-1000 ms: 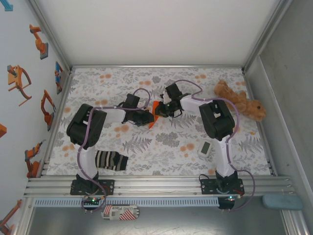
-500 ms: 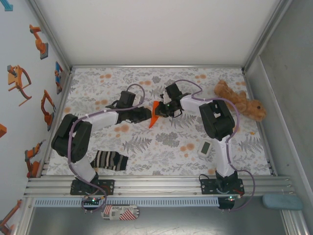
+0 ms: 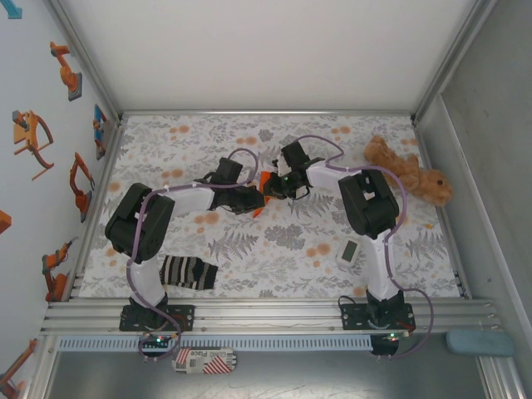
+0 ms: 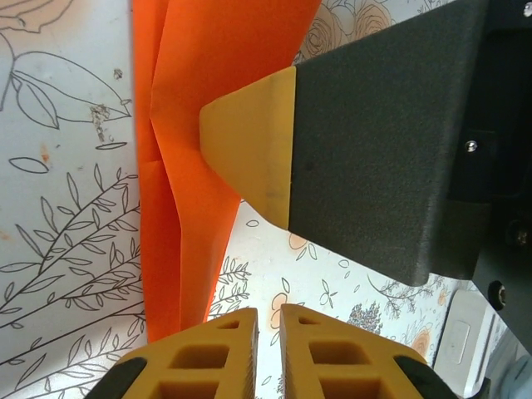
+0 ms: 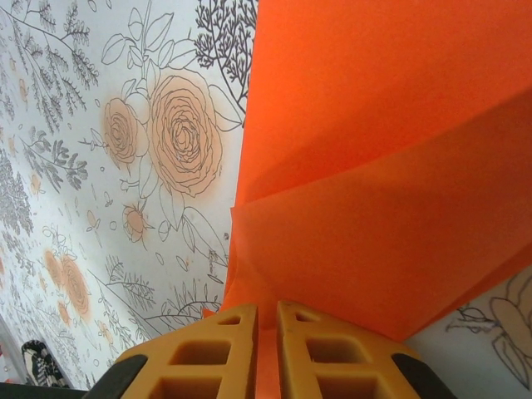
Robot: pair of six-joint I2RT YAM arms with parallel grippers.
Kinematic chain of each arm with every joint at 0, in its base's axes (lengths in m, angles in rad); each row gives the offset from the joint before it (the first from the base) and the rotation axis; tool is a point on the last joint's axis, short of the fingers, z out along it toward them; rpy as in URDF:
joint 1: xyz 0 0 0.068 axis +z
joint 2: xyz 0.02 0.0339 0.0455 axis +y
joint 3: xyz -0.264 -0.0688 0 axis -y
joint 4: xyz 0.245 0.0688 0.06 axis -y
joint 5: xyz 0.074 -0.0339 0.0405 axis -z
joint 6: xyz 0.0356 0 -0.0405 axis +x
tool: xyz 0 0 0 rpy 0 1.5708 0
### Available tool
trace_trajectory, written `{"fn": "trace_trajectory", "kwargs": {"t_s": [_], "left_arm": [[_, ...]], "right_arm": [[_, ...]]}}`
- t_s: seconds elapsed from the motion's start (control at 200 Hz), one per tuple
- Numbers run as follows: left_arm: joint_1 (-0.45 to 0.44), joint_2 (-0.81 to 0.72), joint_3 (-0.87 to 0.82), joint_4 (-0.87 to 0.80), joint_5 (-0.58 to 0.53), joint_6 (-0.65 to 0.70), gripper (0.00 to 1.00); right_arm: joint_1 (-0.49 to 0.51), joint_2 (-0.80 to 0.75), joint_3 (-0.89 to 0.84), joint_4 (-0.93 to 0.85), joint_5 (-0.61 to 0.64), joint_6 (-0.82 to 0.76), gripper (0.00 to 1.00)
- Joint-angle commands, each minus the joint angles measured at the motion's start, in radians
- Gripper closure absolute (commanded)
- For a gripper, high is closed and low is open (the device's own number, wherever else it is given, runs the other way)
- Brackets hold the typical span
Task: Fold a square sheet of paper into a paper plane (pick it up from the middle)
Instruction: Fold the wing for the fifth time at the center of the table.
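The folded orange paper (image 3: pixel 263 179) is held over the middle of the floral table (image 3: pixel 291 241), pinched between the nearly closed fingers of the right gripper (image 5: pixel 267 309). The left gripper (image 4: pixel 268 312) is seen just beside the paper's edge, its jaws drawn narrow with nothing visible between them.

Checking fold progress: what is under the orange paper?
Past the edges of the orange paper, the flower-printed table cover shows. The patch directly beneath is hidden by the folded layers. The right gripper pinches the paper.
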Motion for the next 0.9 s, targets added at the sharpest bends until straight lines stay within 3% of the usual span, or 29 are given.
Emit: {"fn": "trace_trajectory", "kwargs": {"t_s": [0.0, 0.896], "left_arm": [[-0.002, 0.016, 0.028, -0.031, 0.01, 0.002, 0.85], [-0.004, 0.054, 0.005, -0.016, 0.014, -0.009, 0.86]], "right_arm": [[0.004, -0.005, -0.007, -0.025, 0.022, -0.012, 0.85], [0.004, -0.053, -0.03, 0.069, -0.069, -0.004, 0.8]]}}
